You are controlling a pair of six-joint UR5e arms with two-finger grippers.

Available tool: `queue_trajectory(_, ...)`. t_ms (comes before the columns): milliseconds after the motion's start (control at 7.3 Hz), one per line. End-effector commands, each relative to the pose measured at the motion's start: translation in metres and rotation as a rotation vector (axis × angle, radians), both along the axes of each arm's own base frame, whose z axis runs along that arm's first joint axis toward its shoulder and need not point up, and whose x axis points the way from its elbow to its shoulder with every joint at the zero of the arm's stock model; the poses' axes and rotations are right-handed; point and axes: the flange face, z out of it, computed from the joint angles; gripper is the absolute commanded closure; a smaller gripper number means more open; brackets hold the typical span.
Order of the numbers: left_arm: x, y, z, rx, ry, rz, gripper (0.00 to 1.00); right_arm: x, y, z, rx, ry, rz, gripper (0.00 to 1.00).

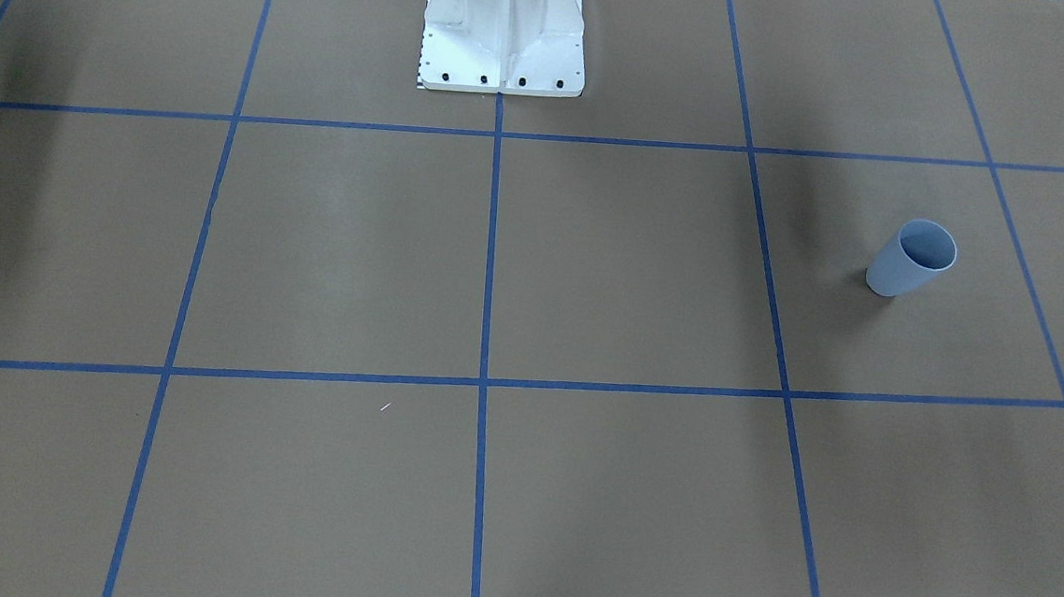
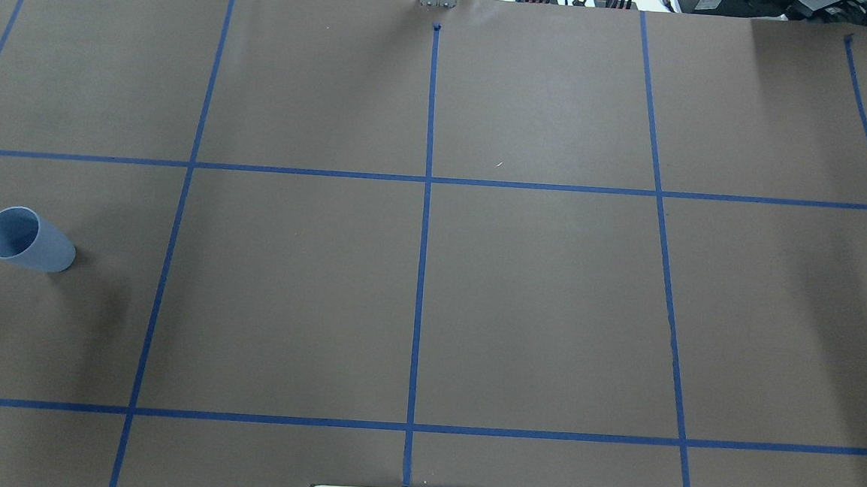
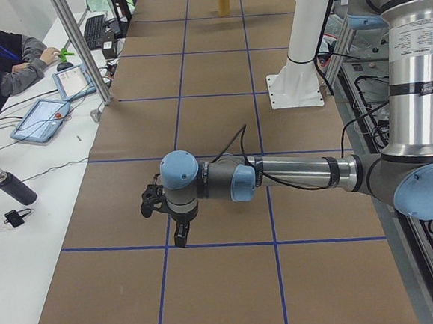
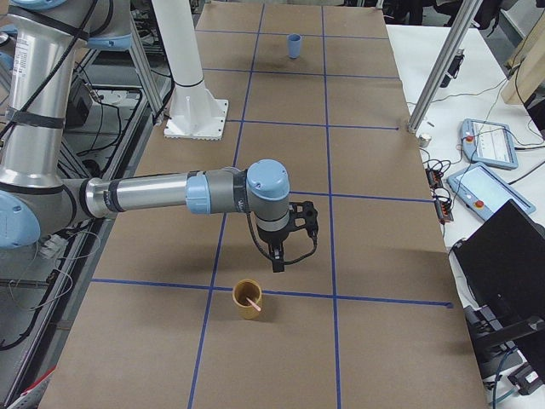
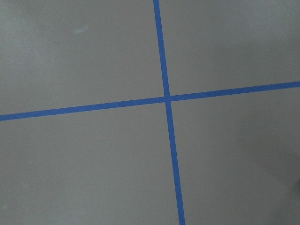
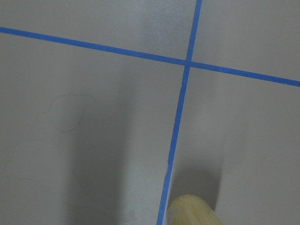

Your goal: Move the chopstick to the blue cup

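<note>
I see the thin pale chopstick (image 4: 250,300) leaning in the tan wooden cup (image 4: 247,312) just beside my right pincer (image 4: 278,265), the nearer arm's, though it's not clenched.

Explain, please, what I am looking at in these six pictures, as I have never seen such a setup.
This is a robot with two arms, its white base at the edge of a table covered in brown paper with a blue tape grid. Two pictures look down on the table, one from behind the robot, one from opposite. Two look along it from either end, and two come from cameras on the wrists. The left gripper and the right gripper both hang over the table, pointing down. Neither visibly holds anything, and I cannot tell whether they are open. A blue cup stands at the robot's left end. At the right end stands a tan cup with a chopstick in it.
</note>
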Motion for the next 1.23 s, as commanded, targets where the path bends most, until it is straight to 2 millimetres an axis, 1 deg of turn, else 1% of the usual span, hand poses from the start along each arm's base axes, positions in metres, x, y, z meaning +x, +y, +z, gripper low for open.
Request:
queue_trajectory(0, -0.001, -0.044, -0.049, 0.087, 0.002, -0.007, 0.01, -0.001, -0.004, -0.007, 0.015, 0.0, -0.001, 0.0)
queue_trajectory(137, 0.001, -0.043, -0.047, 0.095, 0.008, -0.003, 0.01, -0.001, -0.004, -0.006, 0.01, -0.001, 0.001, 0.0)
queue_trajectory(274, 0.001, -0.038, -0.046, 0.103, 0.011, 0.006, 0.01, -0.001, -0.004, -0.006, 0.01, -0.002, 0.002, 0.0)
queue_trajectory(411, 0.006, -0.025, -0.039, 0.157, 0.041, 0.01, 0.01, -0.001, -0.004, -0.007, 0.011, -0.002, 0.002, 0.0)
queue_trajectory(548, 0.056, -0.029, -0.039, 0.201, 0.076, 0.1, 0.01, -0.003, -0.005, -0.007, 0.01, -0.002, -0.001, 0.0)
queue_trajectory(685, 0.086, -0.027, -0.047, 0.084, 0.105, 0.028, 0.01, -0.003, -0.005, -0.007, 0.01, -0.002, -0.003, 0.0)
queue_trajectory(822, 0.136, -0.022, -0.055, 0.041, 0.122, 0.018, 0.01, -0.003, -0.005, -0.007, 0.01, -0.002, -0.003, 0.0)
queue_trajectory(959, 0.166, -0.009, -0.054, 0.021, 0.109, 0.031, 0.01, -0.003, -0.005, -0.006, 0.008, -0.003, -0.002, 0.0)
queue_trajectory(1096, 0.185, 0.002, -0.051, 0.007, 0.111, 0.051, 0.01, -0.003, -0.005, -0.006, 0.006, -0.003, -0.002, 0.0)
